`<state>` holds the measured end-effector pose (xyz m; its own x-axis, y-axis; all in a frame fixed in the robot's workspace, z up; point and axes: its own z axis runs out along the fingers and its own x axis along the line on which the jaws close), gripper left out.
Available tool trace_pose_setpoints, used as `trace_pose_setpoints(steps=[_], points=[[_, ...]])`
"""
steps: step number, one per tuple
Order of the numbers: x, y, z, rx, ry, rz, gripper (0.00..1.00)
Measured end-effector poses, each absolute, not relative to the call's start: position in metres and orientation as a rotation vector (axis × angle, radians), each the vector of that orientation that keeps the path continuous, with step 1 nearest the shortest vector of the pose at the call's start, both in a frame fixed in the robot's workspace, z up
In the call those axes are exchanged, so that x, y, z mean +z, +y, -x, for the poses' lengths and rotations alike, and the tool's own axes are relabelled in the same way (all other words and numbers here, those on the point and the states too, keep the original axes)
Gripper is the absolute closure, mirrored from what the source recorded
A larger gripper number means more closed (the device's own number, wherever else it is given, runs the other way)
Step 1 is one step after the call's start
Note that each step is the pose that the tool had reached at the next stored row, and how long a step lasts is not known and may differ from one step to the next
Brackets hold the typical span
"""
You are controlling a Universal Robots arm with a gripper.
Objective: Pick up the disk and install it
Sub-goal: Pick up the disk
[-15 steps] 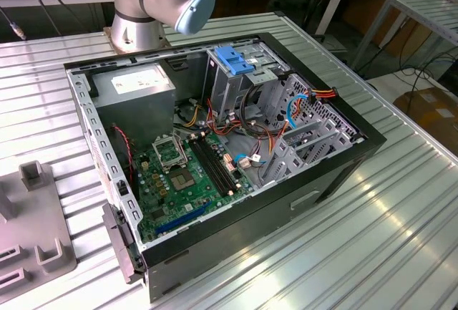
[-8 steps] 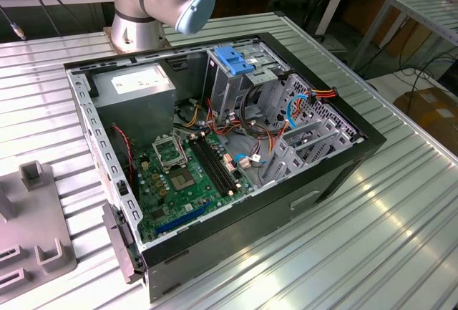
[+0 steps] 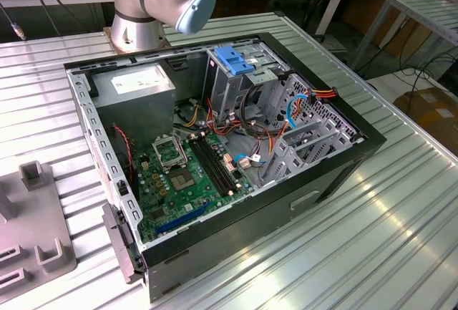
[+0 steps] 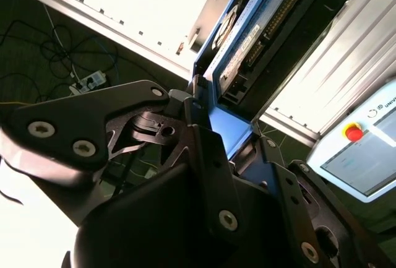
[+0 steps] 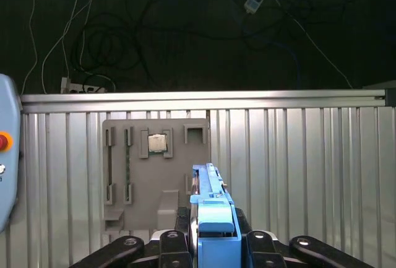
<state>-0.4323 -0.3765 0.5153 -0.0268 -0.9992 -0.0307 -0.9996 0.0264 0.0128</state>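
gripper [image 5: 213,236]: fingers [image 5: 242,221] clamped on the disk's blue bracket [image 5: 216,215].
disk [image 5: 209,184]: held edge-on above the ribbed table [image 5: 309,175].
drive cage [image 3: 247,74]: at the case's [image 3: 336,174] 1 o'clock, cables [image 3: 257,120] beside it.
risk: the narrow plastic grip may let the disk tilt, slip, or snag cables.

disk [image 5: 210,189] in pincer [image 5: 213,238], case [image 3: 236,233] on table [image 3: 390,242], fixture plate [image 3: 34,233] beside it

Black computer case [image 3: 236,233] open on top, entry from above. Silver metal drive cage [image 3: 247,84] and red-orange-blue cable bundle [image 3: 266,135] crowd exterior view's right half; free room above green motherboard [image 3: 182,179].
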Motion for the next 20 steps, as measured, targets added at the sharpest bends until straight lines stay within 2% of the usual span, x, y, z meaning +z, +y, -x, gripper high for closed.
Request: trace_pose_setpoints(steps=[20], points=[[0.515, -0.377, 0.399, 0.048, 2.241, 2.182, 0.63]])
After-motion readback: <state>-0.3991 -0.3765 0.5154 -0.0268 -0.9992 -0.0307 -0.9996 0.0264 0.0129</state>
